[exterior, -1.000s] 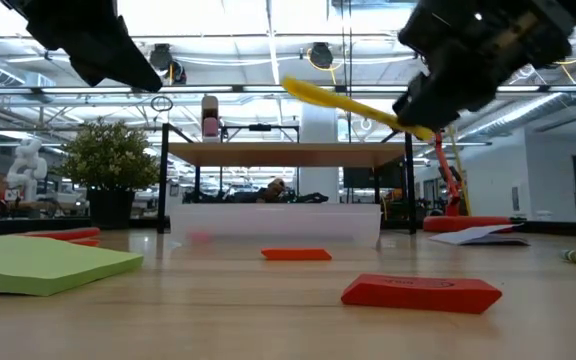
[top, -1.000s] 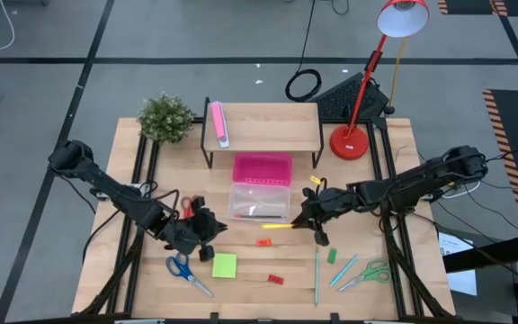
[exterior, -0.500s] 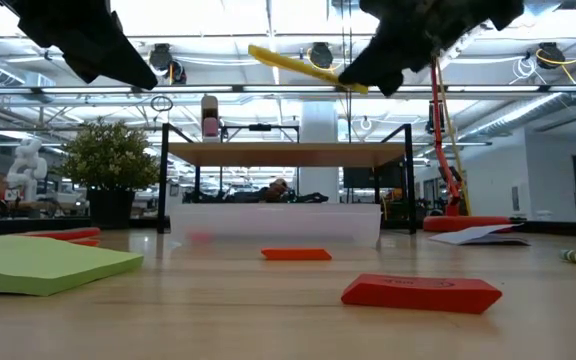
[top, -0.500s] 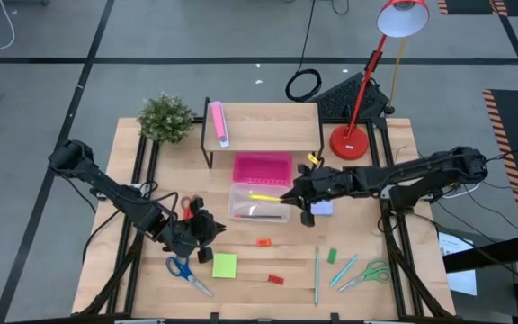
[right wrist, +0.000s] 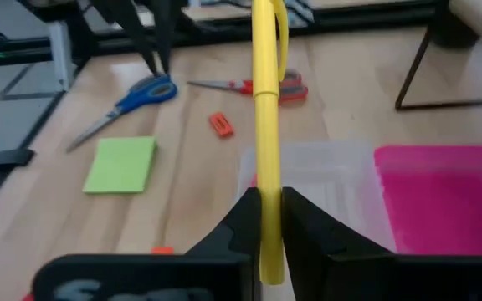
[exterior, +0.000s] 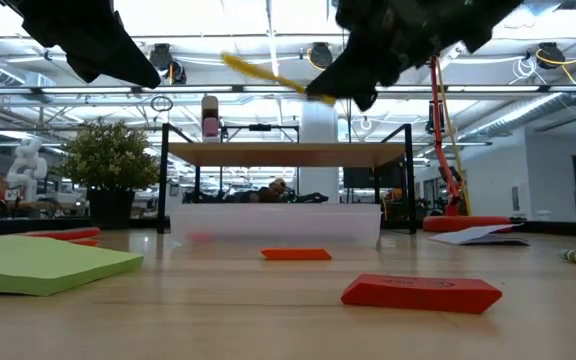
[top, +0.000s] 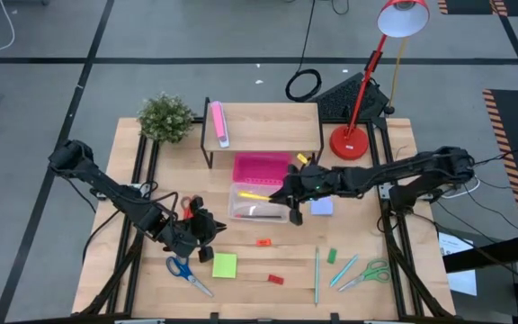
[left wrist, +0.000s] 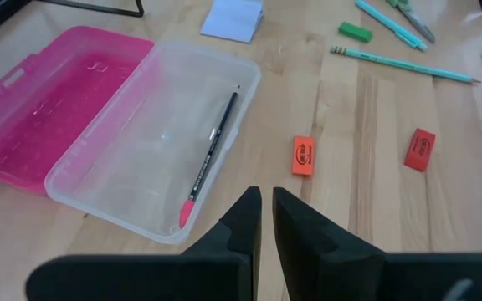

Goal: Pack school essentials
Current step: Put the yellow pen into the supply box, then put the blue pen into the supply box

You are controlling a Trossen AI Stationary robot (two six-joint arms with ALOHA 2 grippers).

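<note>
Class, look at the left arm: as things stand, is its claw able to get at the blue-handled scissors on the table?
Probably yes. The left claw hangs empty and shut just beside the blue-handled scissors, with only bare table between them; it would have to open first.

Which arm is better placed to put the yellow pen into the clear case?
The right. Its gripper is shut on the yellow pen above the clear case. The left gripper is shut, holding nothing, near the lime-green note pad.
</note>
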